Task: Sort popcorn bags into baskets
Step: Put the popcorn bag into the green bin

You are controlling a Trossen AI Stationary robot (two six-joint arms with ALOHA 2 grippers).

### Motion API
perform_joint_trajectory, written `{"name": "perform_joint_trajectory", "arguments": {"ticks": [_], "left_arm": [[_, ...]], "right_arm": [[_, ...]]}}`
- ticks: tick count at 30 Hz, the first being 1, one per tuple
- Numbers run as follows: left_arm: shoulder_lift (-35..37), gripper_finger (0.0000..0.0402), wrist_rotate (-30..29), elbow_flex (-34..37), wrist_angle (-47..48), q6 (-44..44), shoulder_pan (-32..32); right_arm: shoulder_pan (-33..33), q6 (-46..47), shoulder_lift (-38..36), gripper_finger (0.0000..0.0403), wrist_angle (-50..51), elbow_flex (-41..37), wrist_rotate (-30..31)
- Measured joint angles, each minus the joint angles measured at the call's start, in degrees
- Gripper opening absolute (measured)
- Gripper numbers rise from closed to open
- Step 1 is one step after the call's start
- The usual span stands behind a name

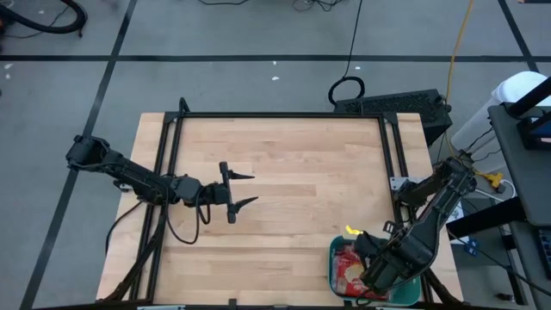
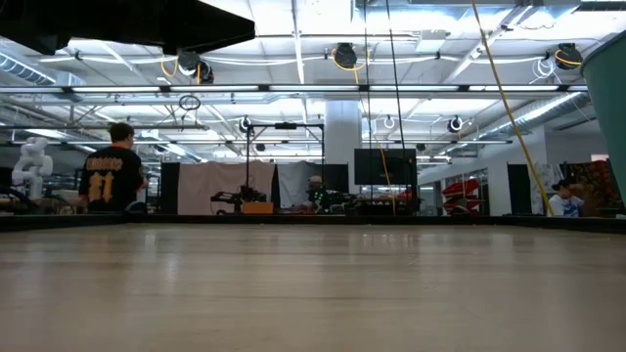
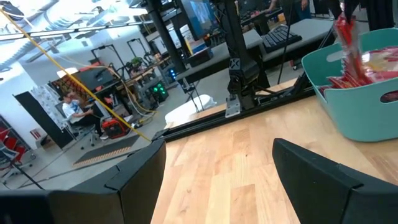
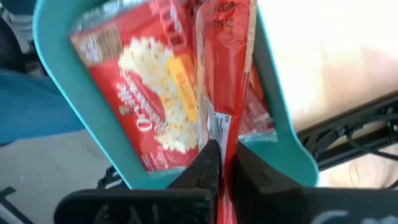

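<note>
Right gripper (image 4: pixel 222 163), lower right of the high view, pinches a red popcorn bag (image 4: pixel 221 74) edge-on above the teal basket (image 4: pixel 283 134); left gripper (image 1: pixel 244 189) waits mid-table, jaws wide.

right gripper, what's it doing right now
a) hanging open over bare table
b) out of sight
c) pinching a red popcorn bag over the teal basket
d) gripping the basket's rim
c: the right gripper is shut on a popcorn bag edge-on above the teal basket.

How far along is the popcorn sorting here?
Nearly finished. Packets already lie in the teal basket. The right gripper is over it, jaws shut on a popcorn bag held edge-on. No loose packets show on the table. The left gripper waits open mid-table.
</note>
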State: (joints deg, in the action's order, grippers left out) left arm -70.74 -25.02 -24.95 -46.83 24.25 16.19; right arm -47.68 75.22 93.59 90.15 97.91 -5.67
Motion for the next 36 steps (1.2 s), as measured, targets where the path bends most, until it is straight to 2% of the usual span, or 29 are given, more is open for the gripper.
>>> {"name": "perform_joint_trajectory", "arguments": {"ticks": [16,23,36], "left_arm": [[-0.02,0.0298,-0.02,0.0,0.24,0.06,-0.15],[-0.02,0.0298,-0.02,0.0,0.26,0.02,-0.15],[-0.02,0.0298,-0.02,0.0,0.32,0.0,-0.15]], "right_arm": [[1.1,-1.44,0.94,0.001,-3.98,0.0,4.11],[1.23,-1.09,1.93,0.0012,-0.07,0.0,5.5],[0.88,-1.89,2.24,0.0013,-11.2,0.0,5.12]]}}
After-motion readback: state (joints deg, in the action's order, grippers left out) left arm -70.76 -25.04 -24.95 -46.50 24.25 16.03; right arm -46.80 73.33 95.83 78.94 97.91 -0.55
